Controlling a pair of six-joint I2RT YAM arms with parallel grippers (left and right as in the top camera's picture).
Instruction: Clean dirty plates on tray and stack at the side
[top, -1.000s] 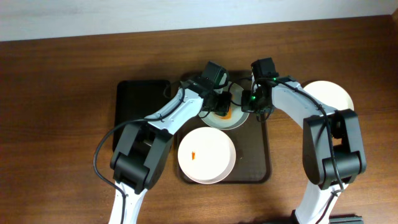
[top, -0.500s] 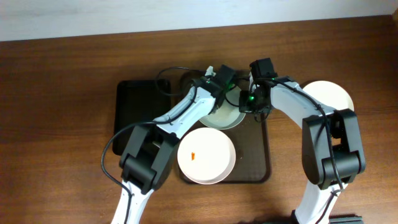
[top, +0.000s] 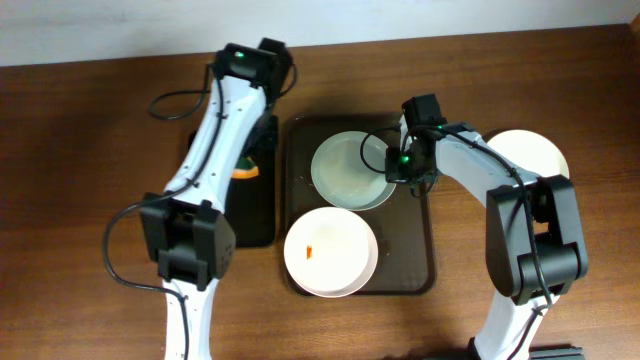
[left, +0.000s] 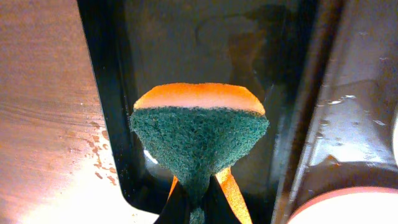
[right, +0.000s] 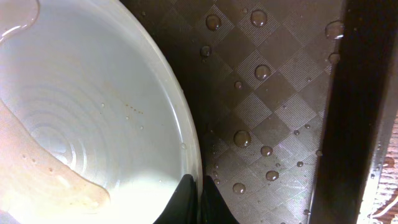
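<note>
My right gripper (top: 396, 166) is shut on the right rim of the far plate (top: 348, 172) on the brown tray (top: 430, 240). That plate looks wet and pale, with no orange smear. In the right wrist view my fingers (right: 198, 194) pinch the rim of the plate (right: 93, 118). A second plate (top: 332, 250) at the tray's near end has a small orange smear (top: 313, 249). A third plate (top: 535, 152) lies on the table to the right. My left gripper (top: 250, 160) is shut on a green and orange sponge (left: 199, 134) above the black tray (left: 186, 43).
The black tray (top: 215, 190) lies left of the brown tray, touching or nearly so. Water drops cover the brown tray's textured floor (right: 273, 93). The wooden table (top: 90, 200) is wet beside the black tray. A wall runs along the far edge.
My left arm has swung left off the far plate, carrying the sponge over the black tray. The orange smear on that plate is gone. The right gripper has not moved.
</note>
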